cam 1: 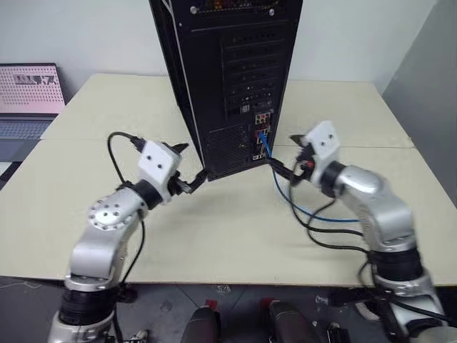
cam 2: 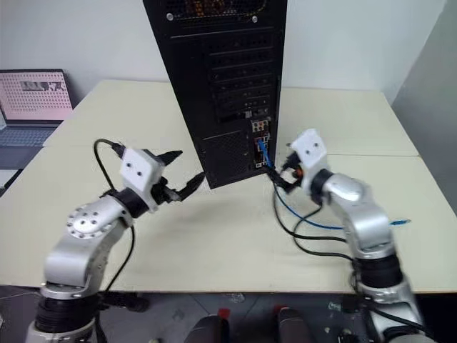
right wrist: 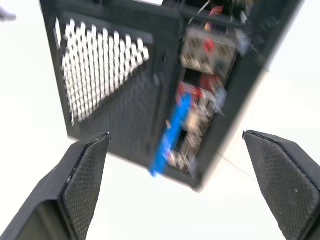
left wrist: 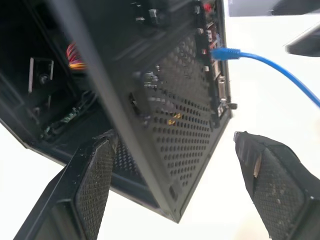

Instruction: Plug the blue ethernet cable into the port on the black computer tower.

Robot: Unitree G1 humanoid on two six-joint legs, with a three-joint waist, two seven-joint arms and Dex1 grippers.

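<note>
1. Two pincers stand apart from the black computer tower (cam 1: 228, 78), one on each side of its lower rear end, and both are released with nothing between their fingers.
2. The tower stands upright on the pale bench (cam 1: 214, 229), with its rear panel turned toward the robot.
3. The blue ethernet cable (cam 2: 303, 218) has one end in the port (cam 1: 263, 136), low in the cluster of coloured connectors on the rear panel.
4. From there the cable hangs down to the bench, curves toward the right arm, and its other end lies on the bench near the right edge.
5. The left pincer (cam 1: 190, 166) is just beside the lower left corner of the tower; in the left wrist view its two fingers stand wide, with that corner between them.
6. The right pincer (cam 2: 278, 171) is near the plugged end of the cable, fingers wide, not touching it.
7. A laptop (cam 1: 28, 100) with a pink screen stands at the far left.
</note>
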